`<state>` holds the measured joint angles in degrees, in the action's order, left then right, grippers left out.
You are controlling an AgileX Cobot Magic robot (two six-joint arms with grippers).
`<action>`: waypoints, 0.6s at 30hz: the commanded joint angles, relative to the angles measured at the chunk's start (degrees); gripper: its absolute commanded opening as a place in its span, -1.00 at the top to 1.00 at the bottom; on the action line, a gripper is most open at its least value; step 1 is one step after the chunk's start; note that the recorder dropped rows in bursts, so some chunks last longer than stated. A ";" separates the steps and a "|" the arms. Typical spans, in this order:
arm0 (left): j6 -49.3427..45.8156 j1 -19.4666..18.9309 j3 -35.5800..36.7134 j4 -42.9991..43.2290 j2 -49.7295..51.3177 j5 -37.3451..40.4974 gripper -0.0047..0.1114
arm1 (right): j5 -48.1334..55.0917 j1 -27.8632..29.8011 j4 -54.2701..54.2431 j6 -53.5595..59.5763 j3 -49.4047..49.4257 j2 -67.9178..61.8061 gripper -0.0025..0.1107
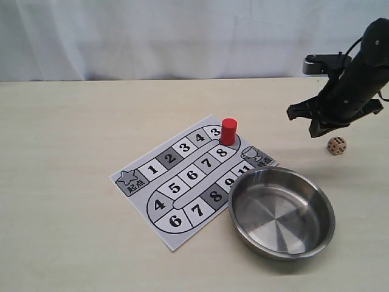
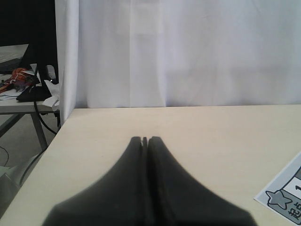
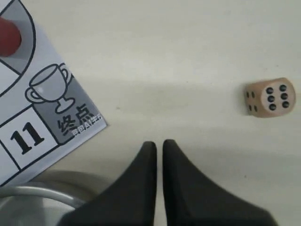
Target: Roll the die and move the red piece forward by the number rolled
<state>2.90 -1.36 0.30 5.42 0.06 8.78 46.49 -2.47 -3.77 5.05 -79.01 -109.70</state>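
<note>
Tan wooden die (image 3: pixel 269 97) is shown lying on the worktop (image 3: pixel 188 47) ahead and to one side of the right fingers (image 3: pixel 146 188), which are pressed almost together and empty; they would need to be opened and centred over it before being lowered.

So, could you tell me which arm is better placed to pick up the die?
Right: the right hand hangs close by the die, while the left hand sits far off near the table edge.

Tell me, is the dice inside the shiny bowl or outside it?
Outside. The die sits on the table, apart from the steel bowl, and nothing lies inside that bowl.
</note>
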 commanded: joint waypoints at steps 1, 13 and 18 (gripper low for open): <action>0.12 0.01 -0.30 -0.04 -0.06 -0.53 0.92 | -0.87 0.38 0.45 0.50 2.61 4.66 0.88; 0.12 0.01 -0.30 -0.04 -0.06 -0.63 0.92 | -12.71 0.38 0.45 1.84 18.73 31.47 0.88; 0.12 0.01 -0.30 -0.04 -0.06 -0.63 0.92 | -16.64 0.38 0.45 1.84 27.18 57.17 0.88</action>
<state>2.90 -1.36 0.30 5.42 0.06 8.78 30.94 -2.37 -3.77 6.48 -53.84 -60.00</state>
